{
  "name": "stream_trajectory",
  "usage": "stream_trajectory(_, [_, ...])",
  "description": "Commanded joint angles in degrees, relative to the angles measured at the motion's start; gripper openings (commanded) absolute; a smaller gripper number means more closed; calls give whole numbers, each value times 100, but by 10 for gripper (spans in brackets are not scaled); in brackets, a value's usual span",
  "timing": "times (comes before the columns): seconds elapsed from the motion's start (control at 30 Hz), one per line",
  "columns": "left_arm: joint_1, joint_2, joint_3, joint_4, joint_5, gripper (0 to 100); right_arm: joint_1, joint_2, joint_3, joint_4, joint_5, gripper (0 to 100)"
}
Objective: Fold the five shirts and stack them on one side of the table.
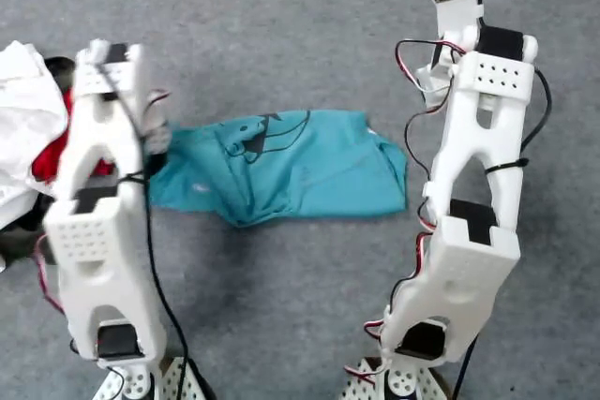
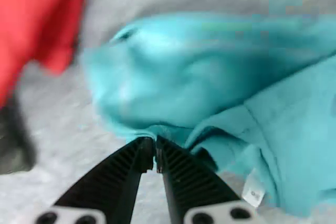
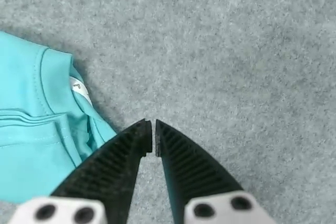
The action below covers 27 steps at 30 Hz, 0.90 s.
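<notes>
Left gripper (image 2: 155, 153): we're watching its jaws closing tight, seemingly pinching the teal shirt (image 1: 300, 170) edge | right gripper (image 3: 153, 135): clamped together, holding nothing, hovering over grey table (image 1: 281, 325) just beside that shirt | shirt lying mid-table, rumpled, half-folded | beyond: white shirt (image 1: 28, 100) and red shirt (image 2: 37, 19) sitting heaped, unfolded; we're judging most folding remaining.

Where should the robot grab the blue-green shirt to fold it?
Probably the teal shirt's corner by the white label, at the end near the right gripper. That edge lies flat with bare table beside it, so the gripper, now shut, could open and come in low from that side.
</notes>
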Motion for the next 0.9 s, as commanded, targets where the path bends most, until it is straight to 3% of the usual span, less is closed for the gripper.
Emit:
stream_trajectory(0.0, [-488, -651, 593, 35, -607, 30, -97, -31, -154, -88, 35, 22])
stream_trajectory(0.3, [-831, -1011, 2677, 35, -2127, 30, -422, 66, -136, -44, 35, 22])
stream_trajectory(0.43, [-1305, -1020, 3257, -35, -2374, 30, -686, 286, -136, -26, 79, 24])
stream_trajectory(0.57, [-2097, -1029, 2923, -132, -2338, 35, -1134, 435, -154, 53, 88, 25])
stream_trajectory(0.67, [-2545, -1029, 2158, -97, -2075, 97, -1451, 523, -110, 88, 220, 25])
stream_trajectory(0.8, [-2642, -1029, 1112, 44, -1530, 150, -1319, 954, -163, 378, 141, 26])
stream_trajectory(0.87, [-2536, -1029, 804, 44, -1275, 147, -1213, 1130, -163, 571, -255, 43])
